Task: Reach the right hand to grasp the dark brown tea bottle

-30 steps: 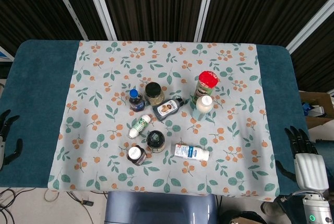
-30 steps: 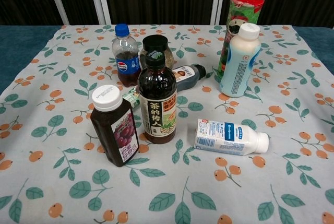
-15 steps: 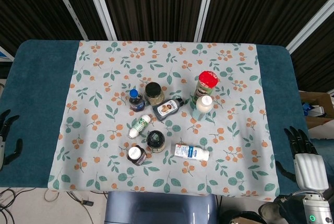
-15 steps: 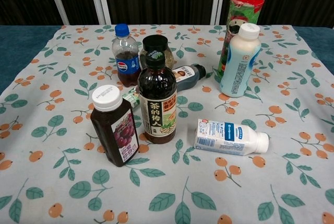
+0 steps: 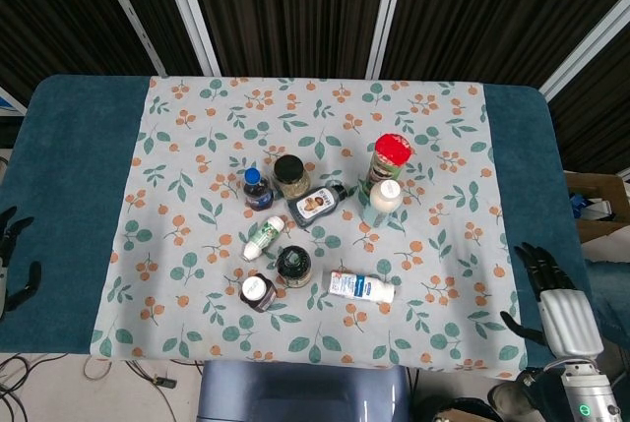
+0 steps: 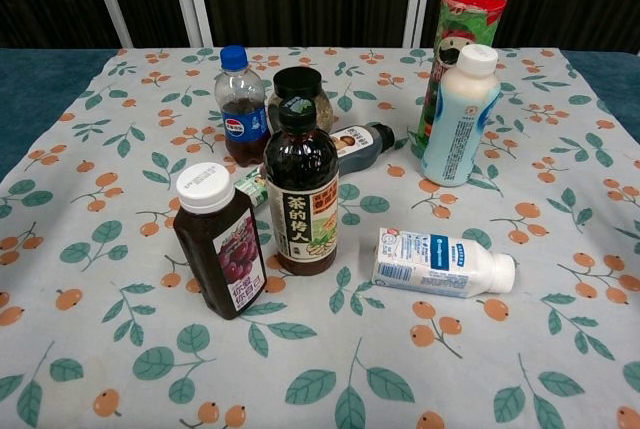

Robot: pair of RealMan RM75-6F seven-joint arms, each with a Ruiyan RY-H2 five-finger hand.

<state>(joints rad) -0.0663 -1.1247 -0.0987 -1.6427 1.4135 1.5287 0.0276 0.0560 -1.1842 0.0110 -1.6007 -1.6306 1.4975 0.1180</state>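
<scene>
dark brown tea bottle (image 6: 300, 194) stands upright near the middle of the cloth, round-shouldered clear plastic with dark liquid, black ribbed cap, paper label with printed characters; from above only its black cap shows (image 5: 293, 265). just to its left and nearer the camera, a squarish juice bottle (image 6: 219, 241) with a flat white cap and a grape label, upright, close beside the tea bottle; contact cannot be told. to the right, a white milk bottle (image 6: 443, 263) lies on its side, blue-and-white label, cap pointing right. behind the tea bottle: a small cola bottle (image 6: 240, 109) with a blue cap, a dark-lidded jar (image 6: 300, 89), and a dark sauce bottle (image 6: 358, 142) lying down. a tall red-topped canister (image 6: 458, 44) stands at the back with a pale blue bottle (image 6: 459, 115) in front of it. tablecloth (image 5: 197, 156) is matte fabric printed with orange fruit and green leaves. right hand (image 5: 546, 289) sits at the near right table edge, dark fingers spread, holding nothing, well apart from the bottle. left hand (image 5: 12, 255) at the left frame edge, fingers apart, empty.
</scene>
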